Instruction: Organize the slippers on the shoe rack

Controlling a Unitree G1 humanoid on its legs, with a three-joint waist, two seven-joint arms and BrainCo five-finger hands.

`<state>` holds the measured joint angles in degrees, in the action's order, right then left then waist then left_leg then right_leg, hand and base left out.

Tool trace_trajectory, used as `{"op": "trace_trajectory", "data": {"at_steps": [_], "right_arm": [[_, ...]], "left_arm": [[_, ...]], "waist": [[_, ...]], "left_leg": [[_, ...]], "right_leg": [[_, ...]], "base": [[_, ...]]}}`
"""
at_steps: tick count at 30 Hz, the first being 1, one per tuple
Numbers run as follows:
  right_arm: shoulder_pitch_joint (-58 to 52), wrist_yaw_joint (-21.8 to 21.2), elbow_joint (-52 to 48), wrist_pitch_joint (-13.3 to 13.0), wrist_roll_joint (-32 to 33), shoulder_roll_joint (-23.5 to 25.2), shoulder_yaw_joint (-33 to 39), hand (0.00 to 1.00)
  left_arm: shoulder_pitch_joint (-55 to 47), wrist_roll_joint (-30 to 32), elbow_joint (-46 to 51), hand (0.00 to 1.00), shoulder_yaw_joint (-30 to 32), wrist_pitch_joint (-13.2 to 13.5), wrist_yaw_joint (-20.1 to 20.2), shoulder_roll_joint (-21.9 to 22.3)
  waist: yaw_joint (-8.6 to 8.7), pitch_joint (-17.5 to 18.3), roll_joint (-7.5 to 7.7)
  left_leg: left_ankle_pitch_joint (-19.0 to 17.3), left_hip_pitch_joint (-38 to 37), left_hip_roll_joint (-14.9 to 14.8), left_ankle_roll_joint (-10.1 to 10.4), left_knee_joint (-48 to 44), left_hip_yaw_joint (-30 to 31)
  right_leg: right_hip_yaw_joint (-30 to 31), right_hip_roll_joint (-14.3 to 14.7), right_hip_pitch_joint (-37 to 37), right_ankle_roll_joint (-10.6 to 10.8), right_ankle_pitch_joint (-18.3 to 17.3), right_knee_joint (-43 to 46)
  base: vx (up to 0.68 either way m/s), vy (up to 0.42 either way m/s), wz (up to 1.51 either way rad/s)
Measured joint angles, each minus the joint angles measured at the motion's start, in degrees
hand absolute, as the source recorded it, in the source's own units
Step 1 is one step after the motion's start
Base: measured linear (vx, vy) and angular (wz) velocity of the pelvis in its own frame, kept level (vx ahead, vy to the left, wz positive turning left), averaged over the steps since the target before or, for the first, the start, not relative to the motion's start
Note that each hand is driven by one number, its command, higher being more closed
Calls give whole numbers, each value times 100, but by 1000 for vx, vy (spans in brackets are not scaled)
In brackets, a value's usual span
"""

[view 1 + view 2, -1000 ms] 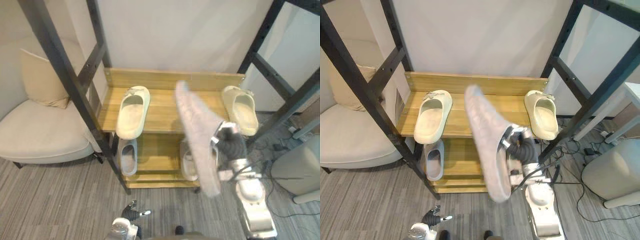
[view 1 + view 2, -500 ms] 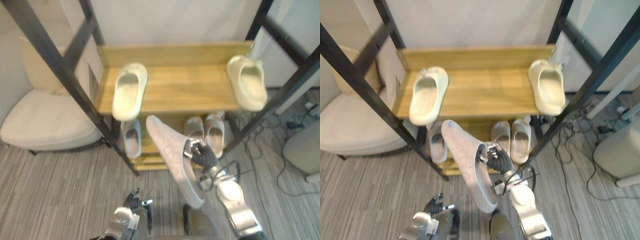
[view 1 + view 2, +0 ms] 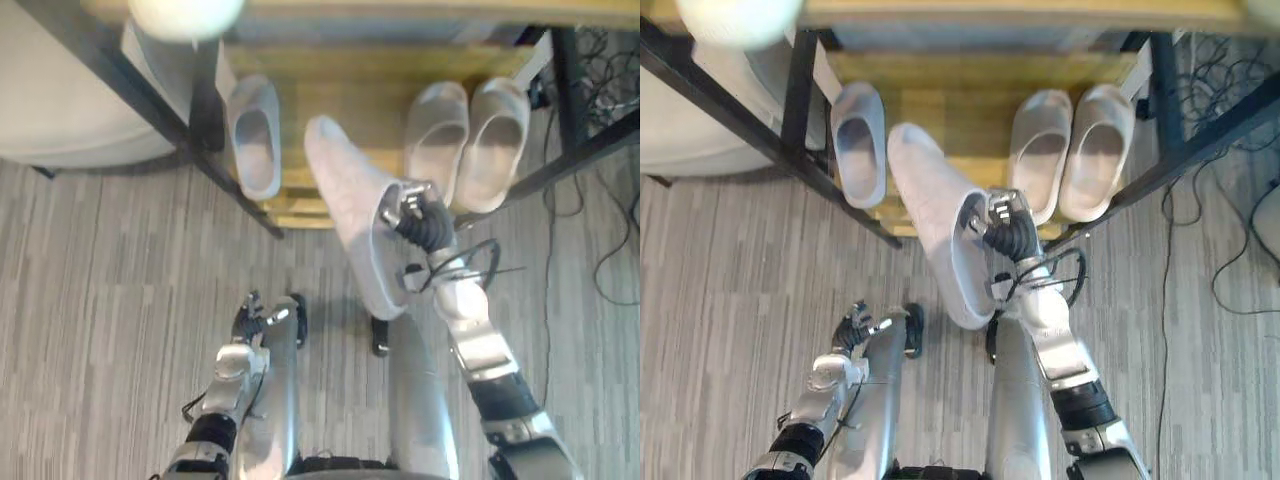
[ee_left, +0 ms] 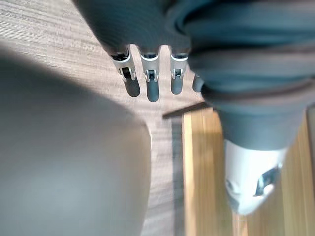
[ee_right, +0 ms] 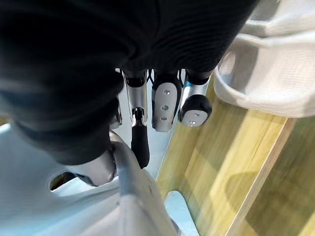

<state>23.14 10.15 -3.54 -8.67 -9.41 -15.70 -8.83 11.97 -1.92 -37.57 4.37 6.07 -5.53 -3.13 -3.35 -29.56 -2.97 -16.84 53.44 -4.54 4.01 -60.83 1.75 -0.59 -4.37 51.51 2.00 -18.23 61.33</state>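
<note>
Gripping the grey slipper (image 3: 348, 205) by its rim, the right hand (image 3: 422, 222) holds it tilted.

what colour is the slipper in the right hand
Pale grey; the slipper shows best in the right eye view.

Matt slipper (image 3: 355, 220), smooth wooden shelf (image 3: 340, 85), black metal frame (image 3: 130, 92), ribbed floor (image 3: 100, 300)

Grey slipper (image 3: 350, 220) in the right hand (image 3: 422, 218), before the shoe rack (image 3: 340, 90)
</note>
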Motion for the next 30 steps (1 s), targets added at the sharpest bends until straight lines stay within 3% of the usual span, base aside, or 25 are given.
{"op": "trace_trajectory", "data": {"at_steps": [3,15,30], "right_arm": [[305,184,12,58,-204,-23,169,100],[2057,854,1056,767,-816,-426,649,100],[3996,1083,2894,1127,-861,-810,637,100]], "left_arm": [[62,-61,323,0,187,16,-50,107],[104,-181,1008,0,440,87,-213,424],[279,-297,1235,0,460,201,-414,618]], "waist": [[-67,-81,2],[-340,-139,18],[-615,-144,21]], "left_leg": [[1,389,-14,4,-162,67],[32,1145,-44,187,-515,310],[-12,1596,3,392,-753,699]], "right_leg": [[-127,-76,375,-7,-7,235],[-482,-251,1136,-188,-168,754],[-821,-297,1475,-343,-507,1163]], "base": [[-39,-1,6],[4,-48,4],[28,-49,8]]}}
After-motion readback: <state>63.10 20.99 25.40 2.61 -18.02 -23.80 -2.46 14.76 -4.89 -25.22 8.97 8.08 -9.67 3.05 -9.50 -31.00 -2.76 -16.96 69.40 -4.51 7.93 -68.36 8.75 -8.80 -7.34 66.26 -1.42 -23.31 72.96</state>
